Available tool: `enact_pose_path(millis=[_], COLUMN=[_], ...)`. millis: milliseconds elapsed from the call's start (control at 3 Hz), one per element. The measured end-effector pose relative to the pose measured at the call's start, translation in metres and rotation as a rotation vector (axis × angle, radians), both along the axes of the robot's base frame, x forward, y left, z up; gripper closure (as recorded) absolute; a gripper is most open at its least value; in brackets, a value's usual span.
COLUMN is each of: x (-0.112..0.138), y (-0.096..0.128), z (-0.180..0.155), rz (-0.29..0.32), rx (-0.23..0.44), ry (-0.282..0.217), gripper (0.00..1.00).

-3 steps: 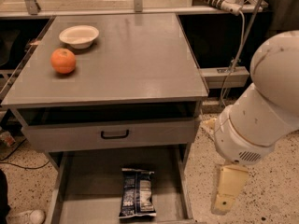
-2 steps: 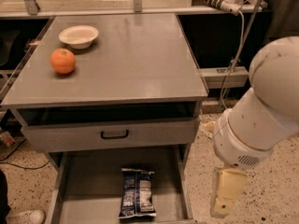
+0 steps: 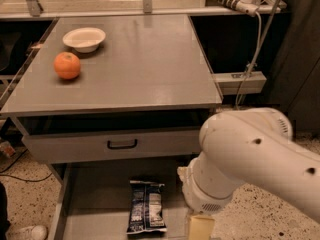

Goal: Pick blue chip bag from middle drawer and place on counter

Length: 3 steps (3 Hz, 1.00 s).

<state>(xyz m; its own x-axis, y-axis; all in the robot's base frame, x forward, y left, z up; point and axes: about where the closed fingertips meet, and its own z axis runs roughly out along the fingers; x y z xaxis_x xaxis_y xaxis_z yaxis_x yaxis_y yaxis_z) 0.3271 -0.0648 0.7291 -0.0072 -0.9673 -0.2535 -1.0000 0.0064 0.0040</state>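
Camera view, lower right: the white arm (image 3: 250, 154) bulks large, with the gripper (image 3: 200, 228) at the bottom edge, mostly cut off; whether it is open or closed cannot be told. Just left of it, the blue chip bag (image 3: 146, 213) lies flat on the middle drawer (image 3: 95, 199) floor. Above sits a grey drawer front (image 3: 75, 146) with a black handle (image 3: 122, 144). Beyond, the counter (image 3: 140, 59) carries an orange (image 3: 67, 65) and a white bowl (image 3: 84, 38) at upper left.

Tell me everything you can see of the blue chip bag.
The blue chip bag is a dark-blue crinkly foil pack with white and light-blue print. It lies flat, lengthwise, on the bare grey floor of the open middle drawer, touching nothing else. The claw hangs to its right, apart from it.
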Motion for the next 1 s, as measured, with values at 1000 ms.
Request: enact_pose_path(millis=[1000], x=[0.01], y=[0.046], z=[-0.063], rz=[-0.006], rx=[0.021], ry=[-0.005], gripper=[0.0])
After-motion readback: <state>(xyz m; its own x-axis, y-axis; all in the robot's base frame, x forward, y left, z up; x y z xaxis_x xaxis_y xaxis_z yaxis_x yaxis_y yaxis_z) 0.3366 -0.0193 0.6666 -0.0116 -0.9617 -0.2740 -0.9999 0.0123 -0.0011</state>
